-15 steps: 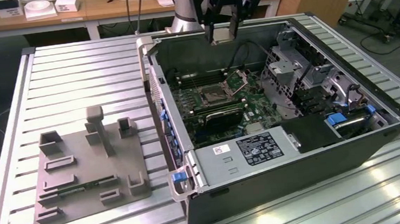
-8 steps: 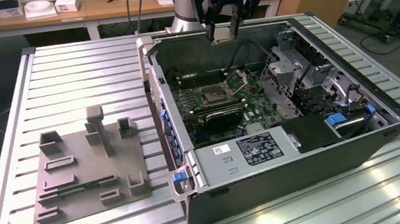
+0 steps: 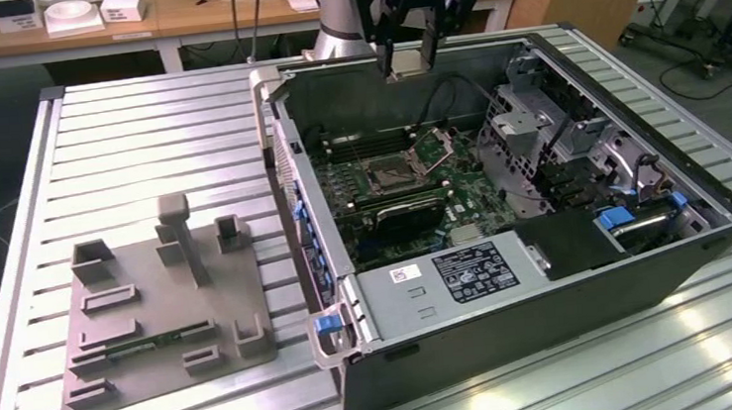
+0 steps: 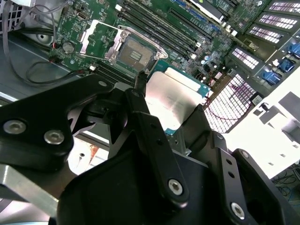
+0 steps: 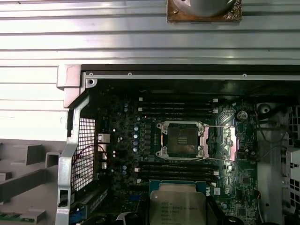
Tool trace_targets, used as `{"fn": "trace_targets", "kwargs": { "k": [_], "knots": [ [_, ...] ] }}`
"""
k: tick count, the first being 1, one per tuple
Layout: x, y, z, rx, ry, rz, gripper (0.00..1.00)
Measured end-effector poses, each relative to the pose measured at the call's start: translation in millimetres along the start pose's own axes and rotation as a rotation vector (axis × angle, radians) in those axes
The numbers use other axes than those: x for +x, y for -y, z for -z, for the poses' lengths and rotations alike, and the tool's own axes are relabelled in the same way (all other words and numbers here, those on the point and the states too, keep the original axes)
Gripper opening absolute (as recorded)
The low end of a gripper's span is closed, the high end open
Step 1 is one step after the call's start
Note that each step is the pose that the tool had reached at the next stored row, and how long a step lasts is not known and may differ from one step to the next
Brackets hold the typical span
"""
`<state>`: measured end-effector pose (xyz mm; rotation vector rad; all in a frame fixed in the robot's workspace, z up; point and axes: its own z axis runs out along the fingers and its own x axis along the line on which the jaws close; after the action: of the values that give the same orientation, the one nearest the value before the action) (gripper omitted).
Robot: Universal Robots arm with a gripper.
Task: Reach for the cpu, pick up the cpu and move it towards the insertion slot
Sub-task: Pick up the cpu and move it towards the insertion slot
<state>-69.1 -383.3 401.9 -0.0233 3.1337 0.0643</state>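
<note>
Pincer (image 4: 176, 112) closed on the cpu (image 4: 171, 101), held by opposite edges above the slot (image 4: 133, 51). Judged light, rigid, slick and fragile; edge grip suits.

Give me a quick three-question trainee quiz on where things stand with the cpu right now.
1. True or false: the pincer holds the cpu.
2. The pincer hangs above: A) the grey tray, B) the open computer case, C) the wooden desk?
3. Fill in: the insertion slot is ____, its plate lifted and nothing seated in it.

Key: 1 true; 2 B; 3 open. In both wrist views the silvery cpu sits between the fingers above the board, apart from the slot. In the exterior view the pincer hangs over the case's far side.
</note>
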Motion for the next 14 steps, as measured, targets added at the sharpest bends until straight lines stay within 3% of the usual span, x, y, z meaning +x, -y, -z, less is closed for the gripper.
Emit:
{"fn": "trace_targets", "kwargs": {
  "k": [14],
  "knots": [
    [-0.3, -4.1, -0.5, -0.0001, 0.0, 0.0, 0.55]
  ]
}}
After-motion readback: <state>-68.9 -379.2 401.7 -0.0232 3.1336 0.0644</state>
